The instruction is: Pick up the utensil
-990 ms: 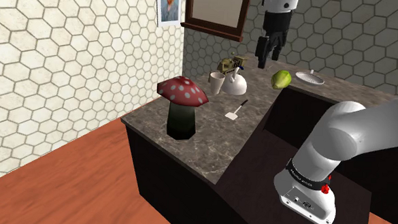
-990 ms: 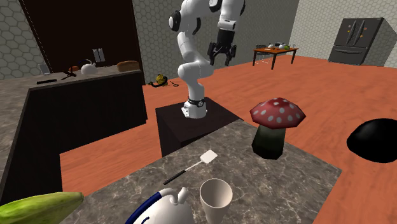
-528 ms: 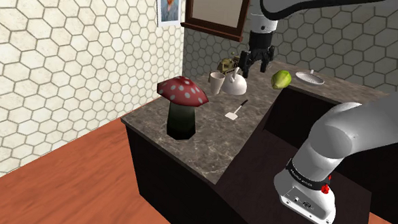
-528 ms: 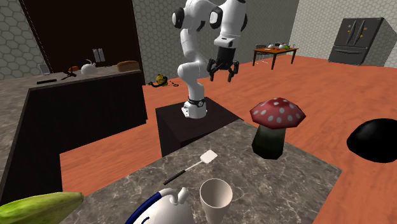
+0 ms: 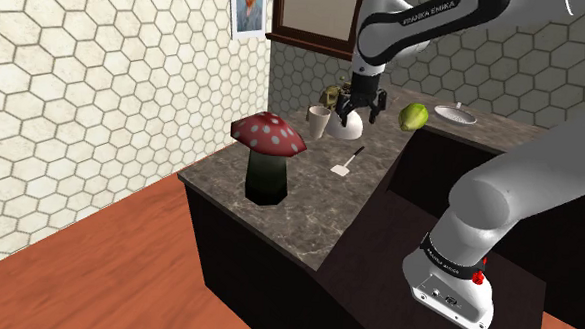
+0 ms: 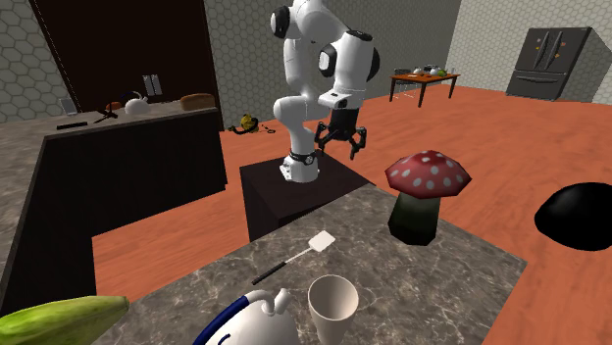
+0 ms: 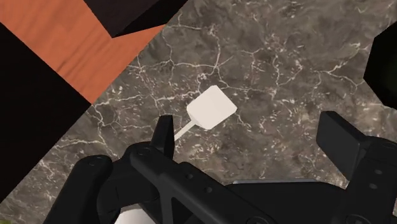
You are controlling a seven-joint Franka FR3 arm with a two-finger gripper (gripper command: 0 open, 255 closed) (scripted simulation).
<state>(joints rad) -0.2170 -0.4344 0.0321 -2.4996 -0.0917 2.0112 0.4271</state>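
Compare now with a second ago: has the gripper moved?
Yes. In the shoulder view the gripper has dropped and shifted left, away from above the green fruit and toward the white cup.

The white arm (image 5: 499, 206) rises from the shoulder view's lower right, folds at the elbow high above, and bends back down, with its forearm slanting toward that view's left. The wrist points the black end effector (image 5: 359, 113) downward. Its two fingers (image 7: 343, 141) stand wide apart with nothing clasped between them.
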